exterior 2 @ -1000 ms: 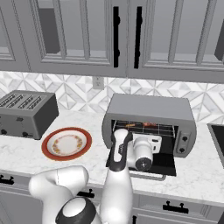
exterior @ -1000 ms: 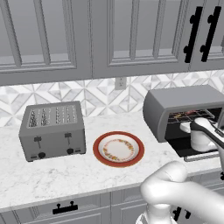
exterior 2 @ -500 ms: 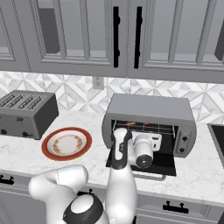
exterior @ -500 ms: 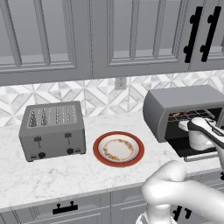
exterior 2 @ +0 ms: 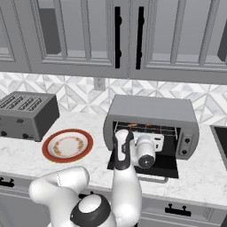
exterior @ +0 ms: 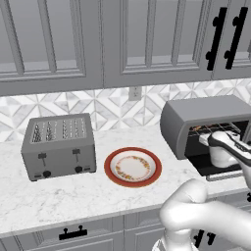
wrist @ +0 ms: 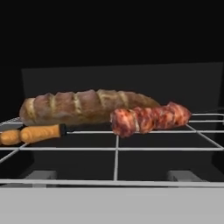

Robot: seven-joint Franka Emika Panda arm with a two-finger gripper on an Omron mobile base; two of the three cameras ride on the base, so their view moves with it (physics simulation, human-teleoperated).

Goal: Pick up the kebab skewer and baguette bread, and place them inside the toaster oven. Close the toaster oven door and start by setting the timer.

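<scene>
The hand (exterior 2: 153,141) reaches into the mouth of the toaster oven (exterior 2: 153,111), released and grasping nothing. Just ahead of it, on the wire rack (wrist: 116,148), the kebab skewer (wrist: 148,119) lies in front of the baguette bread (wrist: 83,105), touching it. The toaster oven door (exterior 2: 166,166) hangs open, flat over the table (exterior: 59,196). A red-rimmed plate (exterior: 133,166) and a four-slot toaster (exterior: 59,147) stand to the left.

Kebab skewer (wrist: 144,120) before baguette bread (wrist: 83,106), both on rack (wrist: 116,148) inside toaster oven (exterior 2: 153,111).
</scene>
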